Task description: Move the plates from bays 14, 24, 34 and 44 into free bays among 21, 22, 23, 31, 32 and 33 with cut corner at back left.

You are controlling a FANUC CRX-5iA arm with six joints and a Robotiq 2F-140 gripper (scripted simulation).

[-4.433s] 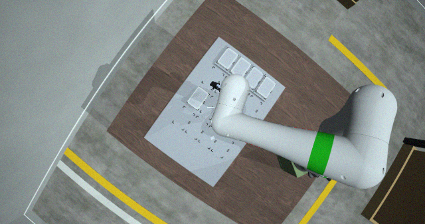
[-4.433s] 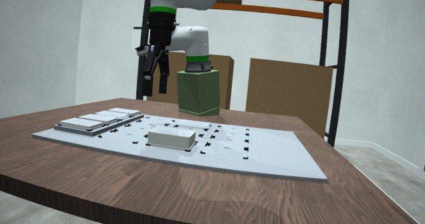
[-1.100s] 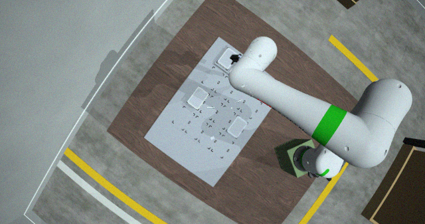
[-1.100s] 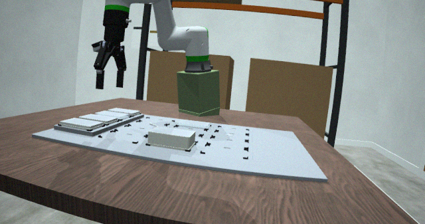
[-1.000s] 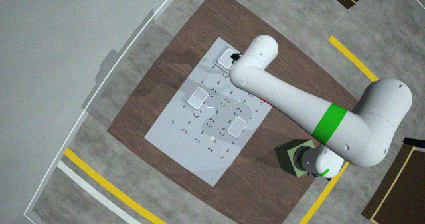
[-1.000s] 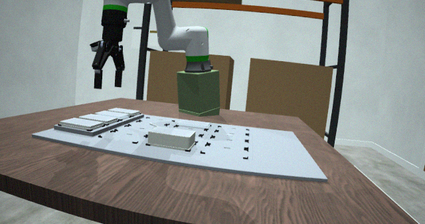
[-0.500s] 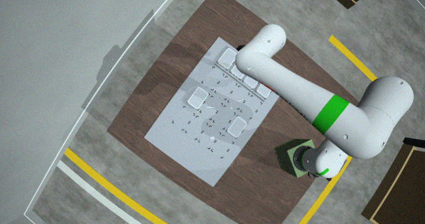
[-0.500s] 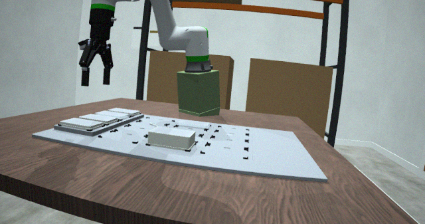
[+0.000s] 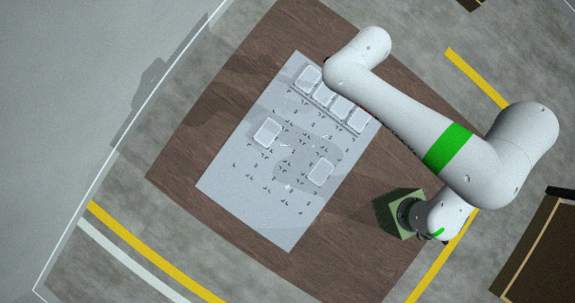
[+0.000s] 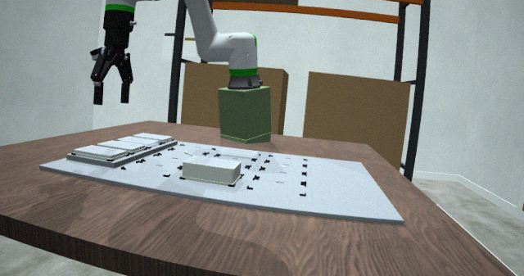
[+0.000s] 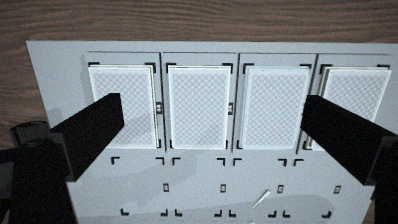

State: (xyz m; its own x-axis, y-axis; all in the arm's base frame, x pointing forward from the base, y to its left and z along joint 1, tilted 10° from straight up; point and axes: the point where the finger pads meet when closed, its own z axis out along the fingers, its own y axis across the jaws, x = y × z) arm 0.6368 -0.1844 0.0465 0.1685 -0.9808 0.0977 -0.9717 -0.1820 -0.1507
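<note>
Four sealed plates sit on the raised column 4 strip: bay 44 plate [image 9: 307,79] [image 10: 100,151] [image 11: 132,85], bay 34 plate [image 9: 322,94] [image 10: 122,146] [image 11: 200,107], bay 24 plate [image 9: 341,107] [image 11: 276,107] and bay 14 plate [image 9: 359,119] [image 11: 357,92]. My gripper [image 10: 111,100] [image 11: 212,110] is open and empty, high above the strip. In the wrist view its fingers frame plates 34 and 24. A thin white stick [image 9: 322,137] [image 11: 261,198] lies in bay 23. Another white stick [image 9: 285,145] lies in bay 32. A small pale piece [image 9: 287,186] lies in bay 21.
The sealed plate in bay 12 [image 9: 321,171] and the taller deep-well block in bay 42 [image 9: 268,132] [image 10: 211,172] stand on the deck [image 9: 287,236] [image 10: 348,206]. A tiny white speck [image 9: 313,146] lies beside bay 23. The green arm pedestal [image 10: 246,114] stands behind the deck in the exterior view.
</note>
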